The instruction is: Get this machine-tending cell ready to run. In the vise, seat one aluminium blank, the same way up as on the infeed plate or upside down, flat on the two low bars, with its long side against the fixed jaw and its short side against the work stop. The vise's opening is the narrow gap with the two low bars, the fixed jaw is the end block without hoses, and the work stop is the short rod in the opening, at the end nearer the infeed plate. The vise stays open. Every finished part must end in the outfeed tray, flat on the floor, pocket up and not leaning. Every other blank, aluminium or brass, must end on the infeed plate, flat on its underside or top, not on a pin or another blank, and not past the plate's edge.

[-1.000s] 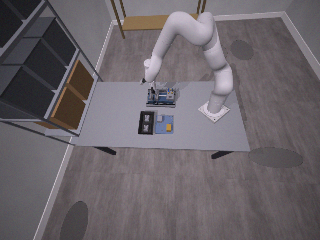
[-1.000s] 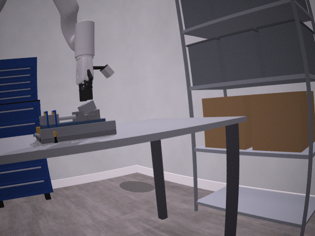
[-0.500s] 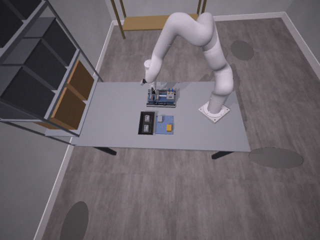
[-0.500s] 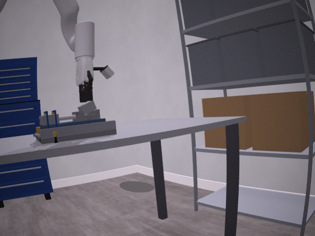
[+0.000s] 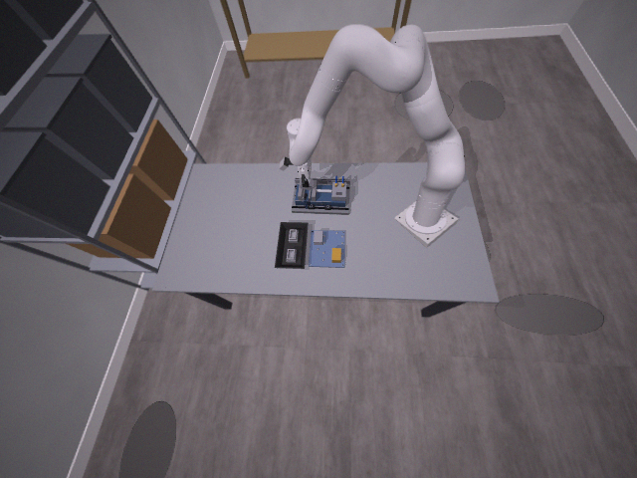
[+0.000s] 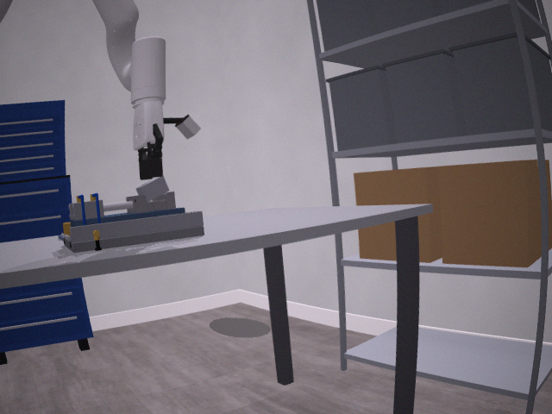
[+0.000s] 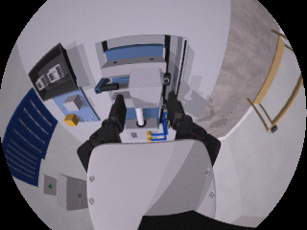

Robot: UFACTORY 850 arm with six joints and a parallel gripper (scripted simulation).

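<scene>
My gripper (image 6: 150,176) is open and empty, just above the vise (image 6: 134,222), fingers pointing down. An aluminium blank (image 6: 153,189) lies tilted in the vise at the end away from the blue hoses (image 6: 82,207), one edge raised; it is not flat. In the wrist view the blank (image 7: 142,83) lies below and between my fingertips. From above, my gripper (image 5: 305,180) is over the vise's left end (image 5: 322,195). The black outfeed tray (image 5: 292,244) holds two finished parts (image 5: 293,235). The blue infeed plate (image 5: 327,248) carries an aluminium blank (image 5: 318,236) and a brass blank (image 5: 337,254).
The arm's base (image 5: 426,221) stands at the table's right. A shelving rack (image 5: 77,133) with brown boxes stands off the table's left end. A blue drawer cabinet (image 6: 31,214) stands behind the vise.
</scene>
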